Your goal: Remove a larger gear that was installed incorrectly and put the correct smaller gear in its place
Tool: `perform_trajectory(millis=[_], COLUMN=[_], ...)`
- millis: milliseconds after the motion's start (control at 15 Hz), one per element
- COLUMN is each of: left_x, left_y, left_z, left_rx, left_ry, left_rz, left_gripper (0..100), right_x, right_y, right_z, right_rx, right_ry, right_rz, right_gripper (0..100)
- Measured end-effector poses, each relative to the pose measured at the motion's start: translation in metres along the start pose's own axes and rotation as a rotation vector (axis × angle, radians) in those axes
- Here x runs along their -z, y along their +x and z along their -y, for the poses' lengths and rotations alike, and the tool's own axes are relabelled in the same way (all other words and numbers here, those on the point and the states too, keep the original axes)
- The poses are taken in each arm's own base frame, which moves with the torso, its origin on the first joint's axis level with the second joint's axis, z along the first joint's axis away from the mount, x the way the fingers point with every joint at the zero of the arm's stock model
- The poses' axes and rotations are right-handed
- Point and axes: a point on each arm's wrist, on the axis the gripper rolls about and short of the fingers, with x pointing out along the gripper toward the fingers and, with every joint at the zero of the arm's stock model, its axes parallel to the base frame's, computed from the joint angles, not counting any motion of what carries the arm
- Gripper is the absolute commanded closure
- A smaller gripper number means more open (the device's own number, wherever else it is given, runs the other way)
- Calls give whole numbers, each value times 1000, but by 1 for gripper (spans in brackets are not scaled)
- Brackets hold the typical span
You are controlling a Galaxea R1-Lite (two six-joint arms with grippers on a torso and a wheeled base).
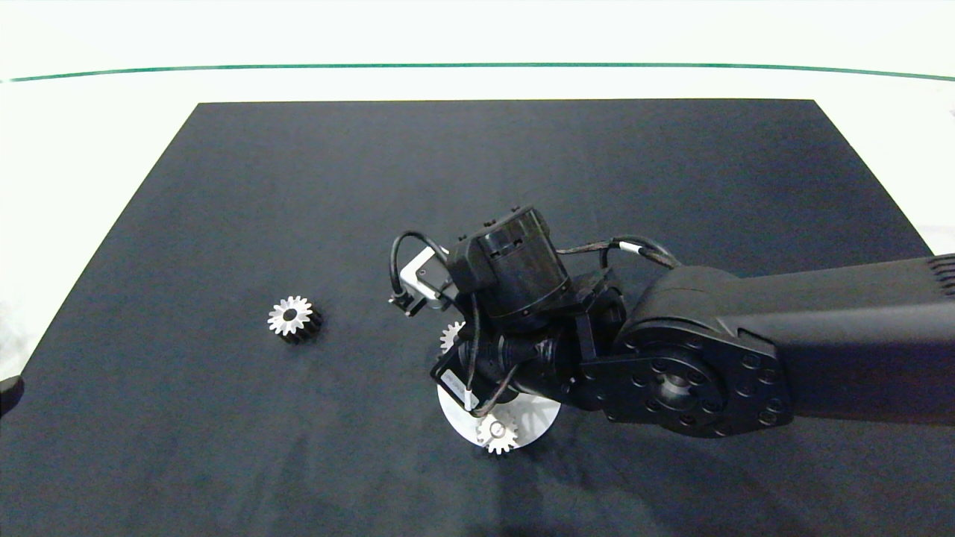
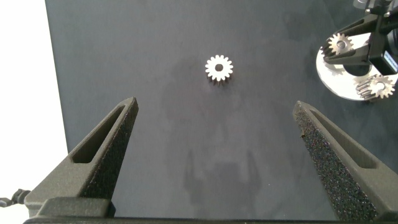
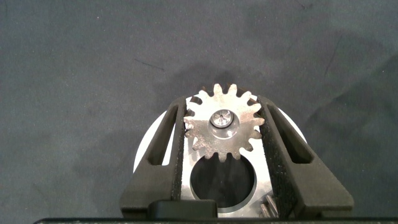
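Note:
The larger gear (image 1: 291,317) (image 2: 219,67), silvery with pointed star-like teeth and a tall dark flank, lies alone on the black mat (image 1: 522,164) at the left. A white round base (image 1: 461,419) (image 3: 151,142) sits at the mat's front centre. On one of its pins sits the smaller gear (image 3: 204,134) (image 1: 450,335) (image 2: 340,45), blunt-toothed. My right gripper (image 3: 221,104) is shut on it, a pad against the teeth on each side. My left gripper (image 2: 214,104) hangs open over the mat's left edge, holding nothing.
Another small gear (image 1: 497,432) (image 2: 376,87) sits on the base's near side. The base has a large round hole (image 3: 221,180) in its middle. My right arm (image 1: 686,365) covers much of the base. White table surface surrounds the mat.

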Motion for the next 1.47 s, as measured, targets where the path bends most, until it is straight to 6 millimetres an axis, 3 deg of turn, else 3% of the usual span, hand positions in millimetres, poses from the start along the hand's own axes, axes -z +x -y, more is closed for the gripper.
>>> perform_trajectory(millis=[467, 733, 1000, 1467], left_x=[0, 0, 0, 1], left_y=[0, 0, 0, -7], left_z=[0, 0, 0, -2], left_rx=[-1, -2, -6, -75], left_ry=[-1, -6, -23, -43], left_rz=[0, 0, 0, 12], left_gripper=[0, 0, 0, 0], right_x=[1, -5, 1, 46], right_y=[-6, -32, -81, -192], right_z=[2, 12, 35, 74], right_rx=[-4, 22, 88, 334], right_ry=[3, 28, 69, 226], right_rz=[-16, 11, 29, 98], right_gripper=[0, 0, 0, 0])
